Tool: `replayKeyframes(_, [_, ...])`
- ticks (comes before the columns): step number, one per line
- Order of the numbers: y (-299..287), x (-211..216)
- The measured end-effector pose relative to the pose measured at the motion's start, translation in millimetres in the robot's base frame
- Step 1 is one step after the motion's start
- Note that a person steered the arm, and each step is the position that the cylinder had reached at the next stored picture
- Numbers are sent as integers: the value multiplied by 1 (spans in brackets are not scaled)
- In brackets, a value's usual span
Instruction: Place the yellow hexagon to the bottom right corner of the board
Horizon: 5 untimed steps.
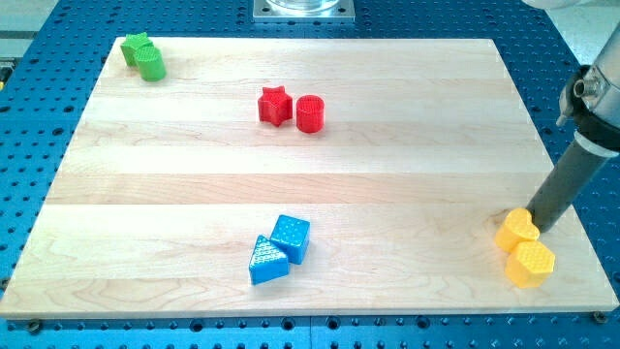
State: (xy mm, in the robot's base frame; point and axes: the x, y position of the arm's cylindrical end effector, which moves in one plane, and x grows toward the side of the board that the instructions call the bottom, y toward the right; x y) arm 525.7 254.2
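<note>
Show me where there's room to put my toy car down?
The widest bare patch is mid-board, to the right of the red and blue blocks. It's crowded at bottom right: my tip touches the upper of two yellow blocks.

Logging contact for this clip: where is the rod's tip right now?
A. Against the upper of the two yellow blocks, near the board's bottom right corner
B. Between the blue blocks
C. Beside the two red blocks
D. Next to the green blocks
A: my tip sits against the right side of the upper yellow block, just above the yellow hexagon near the board corner.
</note>
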Motion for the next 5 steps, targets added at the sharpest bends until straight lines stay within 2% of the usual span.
replayKeyframes(1, [1,-11])
replayKeyframes(5, [-28,-13])
